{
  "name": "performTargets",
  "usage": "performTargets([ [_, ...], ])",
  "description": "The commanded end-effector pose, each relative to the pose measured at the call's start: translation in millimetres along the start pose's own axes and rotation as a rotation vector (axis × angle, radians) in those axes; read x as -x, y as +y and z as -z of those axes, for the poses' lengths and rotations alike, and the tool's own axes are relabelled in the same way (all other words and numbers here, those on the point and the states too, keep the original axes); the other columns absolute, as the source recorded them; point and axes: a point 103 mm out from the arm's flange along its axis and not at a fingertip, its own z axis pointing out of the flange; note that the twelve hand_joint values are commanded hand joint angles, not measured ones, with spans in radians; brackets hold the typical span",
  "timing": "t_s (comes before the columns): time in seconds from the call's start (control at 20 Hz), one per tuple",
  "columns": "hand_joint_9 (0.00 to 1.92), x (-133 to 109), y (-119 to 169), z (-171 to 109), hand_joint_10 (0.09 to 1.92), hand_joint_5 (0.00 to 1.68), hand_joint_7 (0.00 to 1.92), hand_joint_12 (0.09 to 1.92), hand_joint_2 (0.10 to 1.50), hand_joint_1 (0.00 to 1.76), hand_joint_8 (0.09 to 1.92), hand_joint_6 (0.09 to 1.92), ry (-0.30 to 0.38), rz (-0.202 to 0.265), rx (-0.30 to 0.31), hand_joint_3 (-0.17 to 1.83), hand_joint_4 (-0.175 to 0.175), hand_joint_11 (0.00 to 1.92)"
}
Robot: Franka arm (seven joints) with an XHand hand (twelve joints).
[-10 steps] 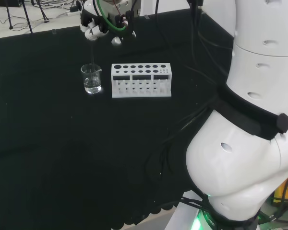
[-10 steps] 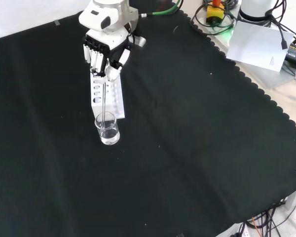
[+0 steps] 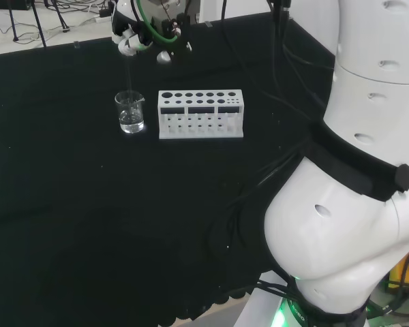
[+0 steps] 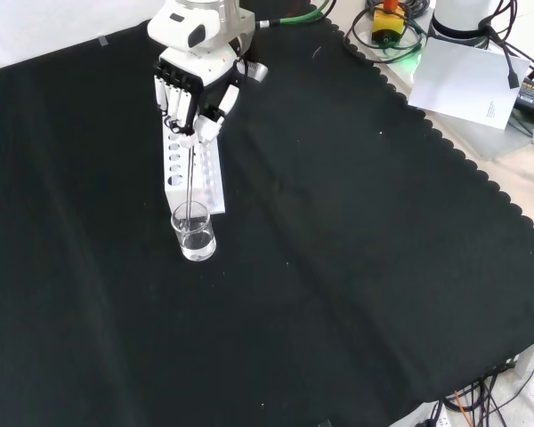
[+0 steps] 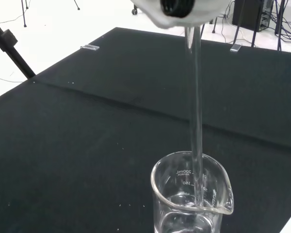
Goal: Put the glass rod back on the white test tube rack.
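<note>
My hand point(image 4: 192, 84) hangs above the small glass beaker point(image 4: 194, 233), its fingers curled round the top of a clear glass rod point(image 4: 190, 178). The rod point(image 5: 196, 102) runs straight down, and its lower end stands inside the beaker point(image 5: 191, 199), which holds a little clear liquid. In the head view the hand point(image 3: 133, 37) is above the beaker point(image 3: 130, 112), and the rod point(image 3: 129, 75) is a faint line between them. The white test tube rack point(image 3: 200, 114) stands right of the beaker there. In the front view the rack point(image 4: 191, 169) lies just behind the beaker, under the hand.
Black cloth point(image 4: 356, 267) covers the bench. The arm's big white links point(image 3: 354, 170) stand at the right of the head view. Cables and a sheet of paper point(image 4: 467, 76) lie beyond the cloth's scalloped edge.
The hand has risen a little with the rod, drawing it higher in the beaker. Beaker and rack have not moved.
</note>
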Motion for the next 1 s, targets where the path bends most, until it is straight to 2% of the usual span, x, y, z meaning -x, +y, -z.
performTargets([
  [0.05, 1.59, -1.8, -3.1, 18.5, 0.95, 1.15, 1.15, 1.12, 1.04, 1.30, 1.04, 0.41, 0.009, -0.002, 0.008, 0.02, -0.175, 1.42],
  [0.6, 1.59, 18.6, -19.6, 69.5, 0.95, 1.15, 1.15, 1.12, 1.04, 1.30, 1.04, 0.42, 0.005, -0.034, 0.018, 0.02, -0.175, 1.42],
  [1.0, 1.59, 47.0, -42.0, 85.1, 0.95, 1.15, 1.15, 1.12, 1.04, 1.30, 1.04, 0.42, -0.022, -0.085, 0.022, 0.01, -0.175, 1.42],
])
